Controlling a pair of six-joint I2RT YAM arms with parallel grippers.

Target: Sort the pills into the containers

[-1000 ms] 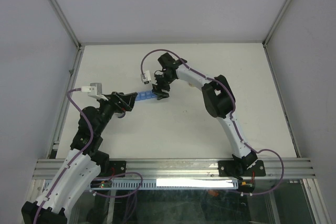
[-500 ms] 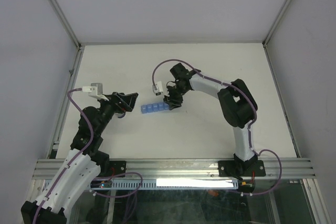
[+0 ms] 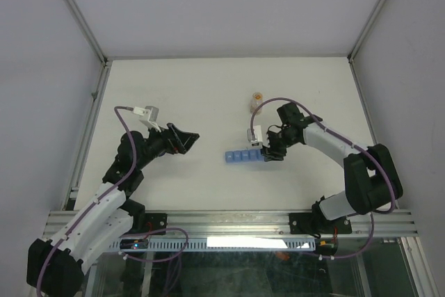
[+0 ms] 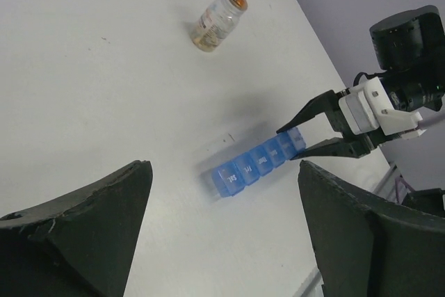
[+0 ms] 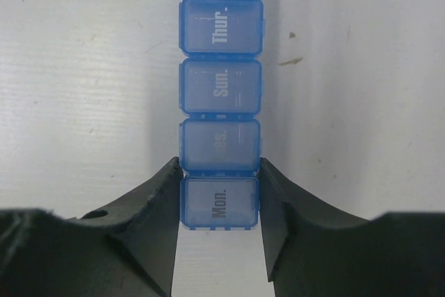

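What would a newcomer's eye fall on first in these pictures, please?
First, the blue pill box held just above the middle of the table, with the right end effector clamped on its "Mon." end. Next come the left end effector, open wide and apart from the box, and the small bottle standing farther back.

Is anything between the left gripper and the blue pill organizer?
Nothing visible: only bare table separates the left gripper from the free end of the pill organizer. The right gripper clamps the opposite end.

A robotics lab cell: a white desk (image 3: 208, 95) boxed by plain grey panels (image 3: 229, 5) on aluminium framing (image 3: 208, 220), with cabled robot arms (image 3: 327, 140) bolted on.
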